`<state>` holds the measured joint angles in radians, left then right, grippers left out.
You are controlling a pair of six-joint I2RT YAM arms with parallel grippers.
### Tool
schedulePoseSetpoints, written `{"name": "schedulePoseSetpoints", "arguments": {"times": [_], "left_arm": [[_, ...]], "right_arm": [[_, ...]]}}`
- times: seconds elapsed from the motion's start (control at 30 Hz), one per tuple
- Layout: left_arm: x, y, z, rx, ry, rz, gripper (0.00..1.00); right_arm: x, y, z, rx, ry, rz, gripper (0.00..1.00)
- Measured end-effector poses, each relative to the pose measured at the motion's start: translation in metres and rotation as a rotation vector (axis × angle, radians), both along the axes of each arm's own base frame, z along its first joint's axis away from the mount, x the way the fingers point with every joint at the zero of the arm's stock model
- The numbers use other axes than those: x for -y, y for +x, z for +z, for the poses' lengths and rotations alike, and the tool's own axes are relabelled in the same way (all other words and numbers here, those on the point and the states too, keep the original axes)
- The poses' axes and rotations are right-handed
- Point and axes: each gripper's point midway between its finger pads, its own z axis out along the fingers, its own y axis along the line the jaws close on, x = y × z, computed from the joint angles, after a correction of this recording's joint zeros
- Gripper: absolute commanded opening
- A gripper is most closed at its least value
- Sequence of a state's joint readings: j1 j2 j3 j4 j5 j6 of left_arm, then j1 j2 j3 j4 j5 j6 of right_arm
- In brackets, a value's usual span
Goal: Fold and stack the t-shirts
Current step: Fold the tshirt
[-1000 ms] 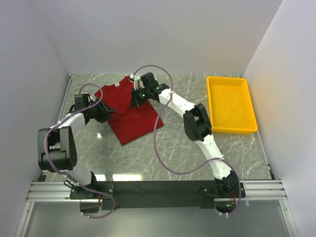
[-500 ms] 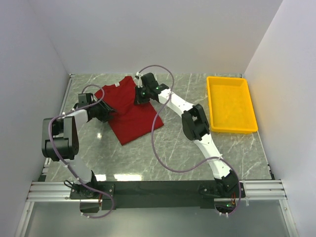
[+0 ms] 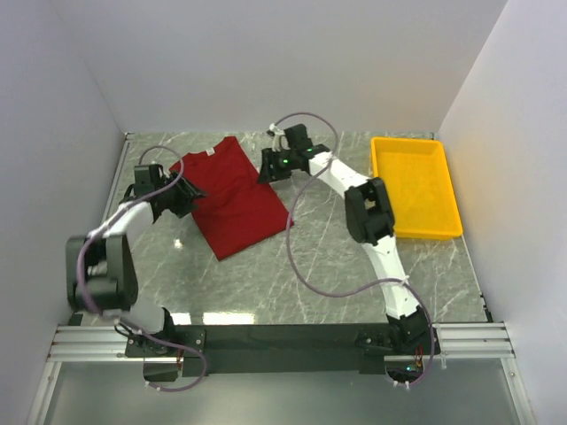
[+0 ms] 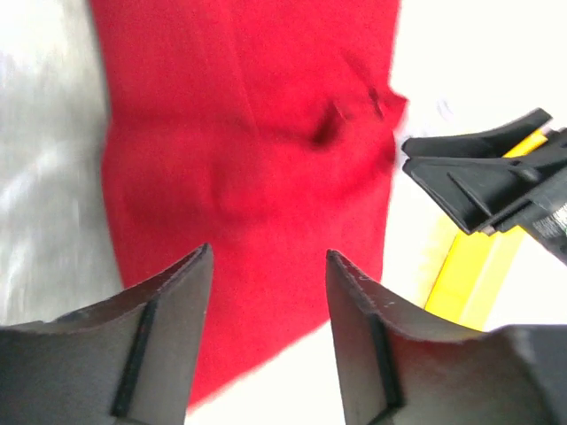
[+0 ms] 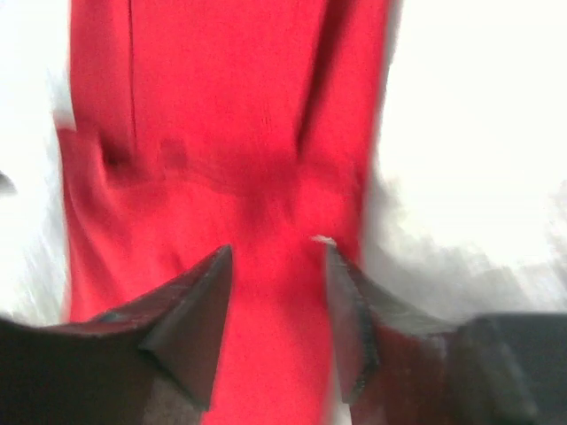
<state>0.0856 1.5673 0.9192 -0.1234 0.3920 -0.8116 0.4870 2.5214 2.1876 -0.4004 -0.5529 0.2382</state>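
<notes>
Maroon t-shirt (image 3: pixel 232 195) is lying flat on the marble desk (image 3: pixel 443 274), well to the left of the yellow tray (image 3: pixel 454 190) when seen from above. It is showing as a long, narrow shape running diagonally, with its collar end lying about as far back as the tray's far rim and its hem end reaching toward the near side. Judging by that outline, the sides are looking already folded in, and the end-to-end fold is looking not yet made.

Left fingers (image 4: pixel 164 341) are hovering over the shirt edge facing away from the tray. They are standing partly apart, and nothing is sitting between them, only red cloth below. Right fingers (image 5: pixel 190 319) are hovering at the shirt edge facing the tray, about midway along it. They too are standing apart and gripping nothing, with a few small wrinkles showing in the cloth beyond their tips.

The step in hand seems to be the pause between folds, with both arms free of the cloth. The next move is calling for both pairs of fingers to lower onto the two corners of one short end, pinch the cloth there, and carry that end evenly over the other. Whether the tray is the stacking place cannot be told.
</notes>
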Motion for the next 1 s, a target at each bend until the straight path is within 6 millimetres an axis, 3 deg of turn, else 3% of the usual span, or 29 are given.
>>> {"name": "schedulePoseSetpoints", "arguments": {"times": [0.07, 0.2, 0.27, 0.33, 0.47, 0.6, 0.67, 0.87, 1.0], "left_arm": [[0.002, -0.020, 0.017, 0.039, 0.023, 0.003, 0.66], [0.017, -0.075, 0.036, 0.105, 0.006, 0.011, 0.71], [0.028, -0.102, 0.025, 0.086, -0.025, 0.011, 0.72], [0.037, -0.134, -0.001, 0.011, -0.069, 0.022, 0.72], [0.041, -0.172, -0.040, -0.121, -0.119, 0.071, 0.69], [0.041, -0.175, -0.047, -0.149, -0.136, 0.104, 0.66], [0.041, -0.172, -0.051, -0.161, -0.138, 0.113, 0.62], [0.040, -0.168, -0.068, -0.221, -0.136, 0.138, 0.55], [0.040, -0.161, -0.069, -0.211, -0.142, 0.149, 0.53]], "right_arm": [[0.024, -0.015, 0.004, 0.012, -0.018, 0.067, 0.59], [0.070, -0.045, 0.039, 0.105, -0.065, 0.190, 0.60], [0.083, -0.060, 0.059, 0.153, -0.074, 0.228, 0.60], [0.094, -0.083, 0.069, 0.164, -0.080, 0.251, 0.60], [0.110, -0.119, 0.050, 0.086, -0.098, 0.255, 0.60], [0.118, -0.136, 0.011, -0.053, -0.131, 0.224, 0.60], [0.119, -0.139, 0.001, -0.092, -0.136, 0.208, 0.59], [0.115, -0.140, -0.003, -0.119, -0.104, 0.178, 0.59], [0.114, -0.145, -0.006, -0.149, -0.087, 0.166, 0.59]]}}
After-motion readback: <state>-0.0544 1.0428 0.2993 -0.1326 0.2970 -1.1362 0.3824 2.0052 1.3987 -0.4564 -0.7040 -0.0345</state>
